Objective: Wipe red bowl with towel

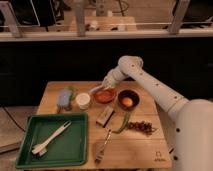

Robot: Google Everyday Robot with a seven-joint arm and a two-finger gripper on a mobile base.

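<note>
The red bowl sits on the wooden board, just left of a dark bowl. My gripper is at the red bowl's back left rim, reaching down from the arm that comes in from the right. It is shut on a pale towel, which hangs from it and touches the bowl's left edge. The gripper hides part of the bowl's rim.
A dark bowl with something orange is right of the red bowl. A white cup and a blue-grey object are to its left. A block, green chili, dark fruit, fork and green tray with a white brush lie in front.
</note>
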